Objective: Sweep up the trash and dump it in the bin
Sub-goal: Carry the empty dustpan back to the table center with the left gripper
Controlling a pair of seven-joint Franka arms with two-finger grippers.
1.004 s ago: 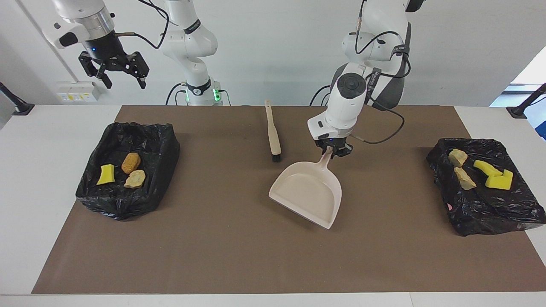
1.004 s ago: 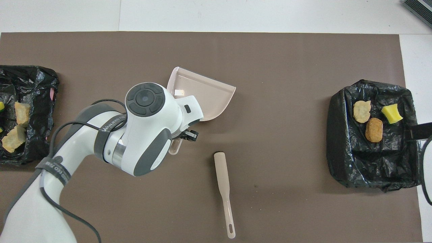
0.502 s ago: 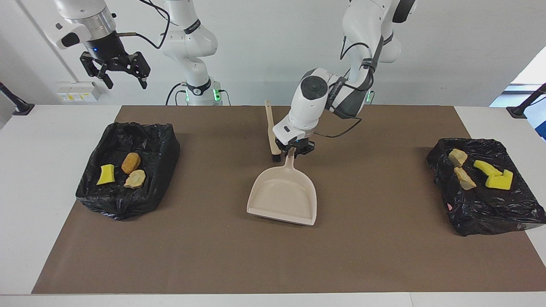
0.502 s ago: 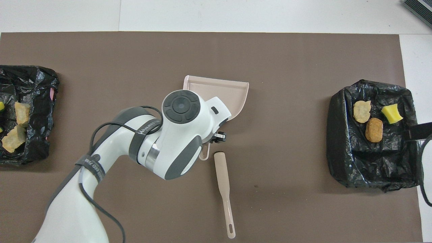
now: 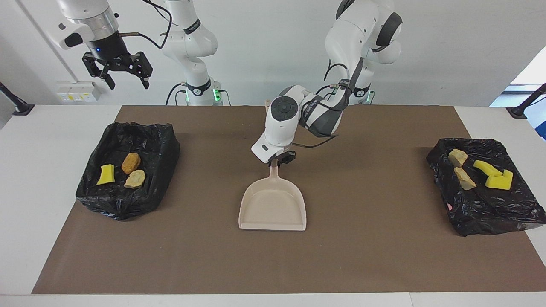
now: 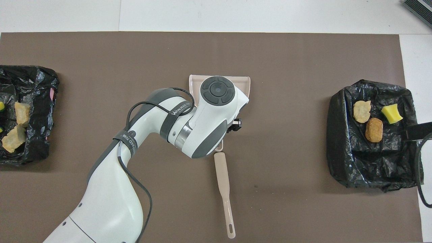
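Observation:
The beige dustpan (image 5: 273,204) lies flat on the brown mat (image 5: 222,260) at the middle, its mouth turned away from the robots. My left gripper (image 5: 277,163) sits low over the dustpan's handle (image 5: 273,170); my wrist hides the grasp. The brush (image 6: 222,179) lies on the mat just nearer to the robots than the handle. All the trash is in the two bins. A yellow bit (image 5: 105,174), a nugget (image 5: 131,162) and a pale lump (image 5: 135,179) lie in one. Tan pieces (image 5: 464,178) and yellow bits (image 5: 497,181) lie in the other. My right gripper (image 5: 126,79) hangs open, high up.
A black-bagged bin (image 5: 123,204) stands at the right arm's end of the table, and a second bin (image 5: 490,217) at the left arm's end. The mat covers most of the white table (image 5: 47,140).
My left arm has swung the dustpan toward the right arm's end and turned it until its mouth faces straight away from the robots. The right gripper has barely moved.

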